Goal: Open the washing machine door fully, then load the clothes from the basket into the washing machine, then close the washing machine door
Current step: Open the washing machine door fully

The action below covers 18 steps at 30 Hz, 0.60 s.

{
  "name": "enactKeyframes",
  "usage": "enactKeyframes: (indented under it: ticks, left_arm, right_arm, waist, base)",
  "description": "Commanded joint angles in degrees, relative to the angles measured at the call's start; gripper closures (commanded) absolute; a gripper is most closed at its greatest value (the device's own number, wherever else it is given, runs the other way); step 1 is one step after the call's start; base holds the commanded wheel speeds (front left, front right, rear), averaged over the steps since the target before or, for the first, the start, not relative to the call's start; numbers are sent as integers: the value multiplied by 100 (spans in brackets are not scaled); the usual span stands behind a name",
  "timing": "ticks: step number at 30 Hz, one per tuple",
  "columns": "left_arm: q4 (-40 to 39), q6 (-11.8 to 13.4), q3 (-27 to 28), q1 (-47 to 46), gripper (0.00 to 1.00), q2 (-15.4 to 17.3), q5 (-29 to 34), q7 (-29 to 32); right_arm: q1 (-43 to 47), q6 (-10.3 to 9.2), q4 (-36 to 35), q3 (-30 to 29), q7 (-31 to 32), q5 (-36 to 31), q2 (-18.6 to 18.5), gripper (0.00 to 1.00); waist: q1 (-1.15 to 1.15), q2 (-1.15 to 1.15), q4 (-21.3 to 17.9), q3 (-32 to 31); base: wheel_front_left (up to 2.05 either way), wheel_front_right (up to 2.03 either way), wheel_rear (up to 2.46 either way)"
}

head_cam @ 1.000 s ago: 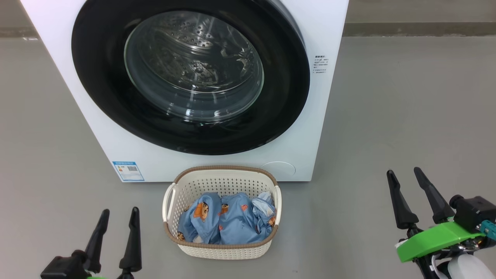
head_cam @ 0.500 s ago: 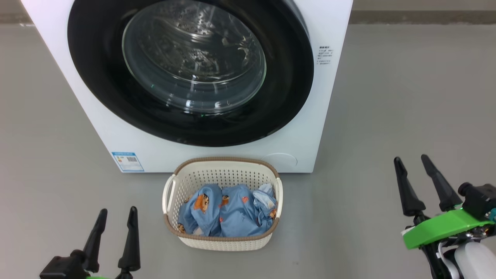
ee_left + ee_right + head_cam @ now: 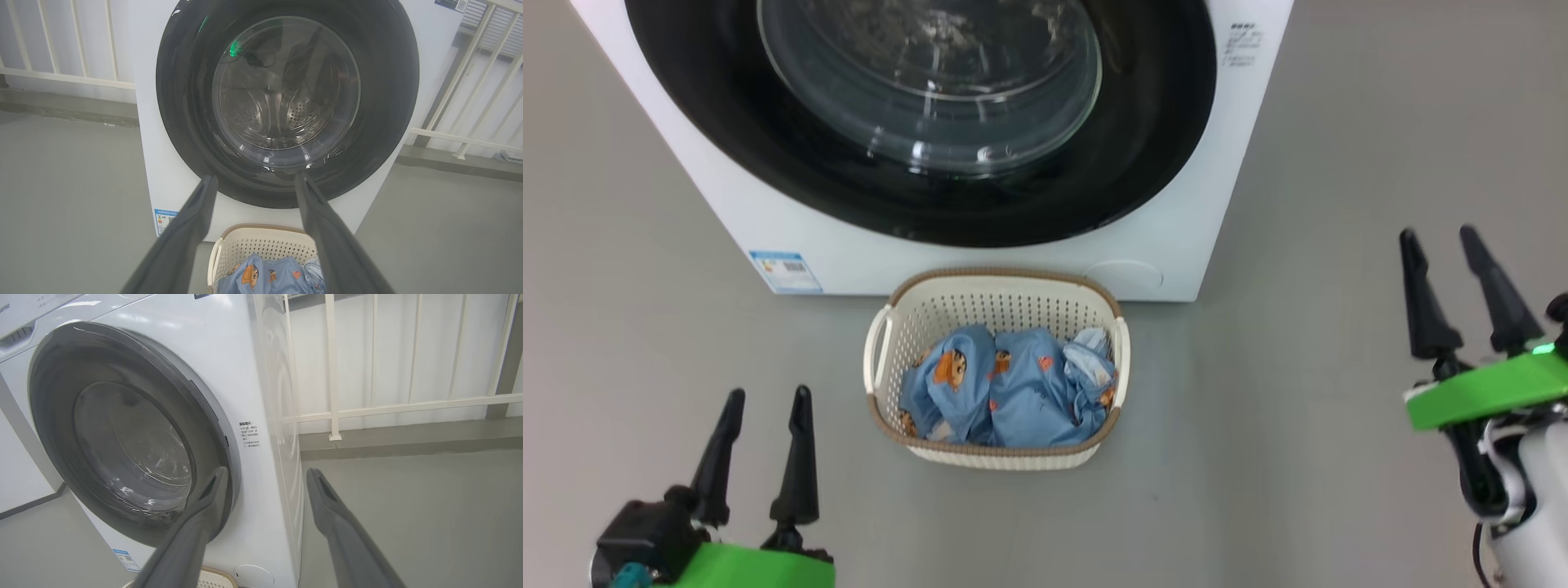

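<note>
The white washing machine (image 3: 1176,220) stands ahead, its round black door (image 3: 719,139) shut flat against the front, glass window (image 3: 931,90) showing the steel drum. On the floor in front sits the cream basket (image 3: 996,306) with light blue cartoon-print clothes (image 3: 1005,388) inside. My left gripper (image 3: 765,398) hangs open at the lower left, left of the basket, nothing between its fingers. My right gripper (image 3: 1437,238) is open at the right, well clear of the machine's right side. The left wrist view faces the door (image 3: 184,122) head-on; the right wrist view sees the door (image 3: 53,396) at an angle.
Grey floor (image 3: 1339,245) surrounds the machine. A blue label sticker (image 3: 784,271) is on the washer's lower left front. White railing (image 3: 333,375) and a wall stand behind and right of the machine. Open floor lies on both sides of the basket.
The head camera has tilted down, so the washer and basket sit higher in the picture. My right gripper has risen in the view; both grippers stay open.
</note>
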Motion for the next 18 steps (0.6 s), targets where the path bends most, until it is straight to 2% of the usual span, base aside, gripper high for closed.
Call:
enactKeyframes:
  ticks: [1,3,4,6,8,9,10,15,18]
  left_arm:
    - [-238,2,177,-285,0,73,106,-60]
    - [-304,2,193,-351,0,56,119,-60]
    - [-333,2,199,-383,0,46,124,-60]
    - [-391,2,199,-449,0,27,129,-60]
    - [-436,2,211,-504,0,3,130,-60]
    - [-436,2,211,-504,0,3,130,-60]
    - [-447,2,218,-527,0,-12,125,-60]
    - [-468,2,241,-653,0,-97,105,-60]
    - [-485,2,229,-731,0,-136,103,-60]
  right_arm:
    - [-309,33,-105,39,-70,226,-169,0]
    - [-479,33,-82,17,-70,342,-252,0]
    - [-570,33,-77,3,-70,417,-292,6]
    - [-759,33,-66,-4,-70,555,-390,50]
    - [-949,33,-62,-14,-70,726,-486,86]
    - [-949,33,-62,-14,-70,726,-486,86]
    - [-1040,33,-47,-19,-70,821,-529,100]
    - [-1548,33,30,106,-70,1769,-718,100]
    - [-1902,33,179,332,-6,2134,-1039,100]
  waist:
    - [-1,0,121,329]
    - [-1,0,166,473]
    - [-1,0,191,550]
    - [-1,0,242,698]
    - [-1,0,291,832]
    - [-1,0,291,832]
    - [-1,0,315,895]
    - [-1,0,409,1165]
    - [-1,0,462,1291]
  base:
    - [0,0,0]
    - [0,0,0]
    - [0,0,0]
    - [0,0,0]
    - [0,0,0]
    - [0,0,0]
    - [0,0,0]
    - [0,0,0]
    - [0,0,0]
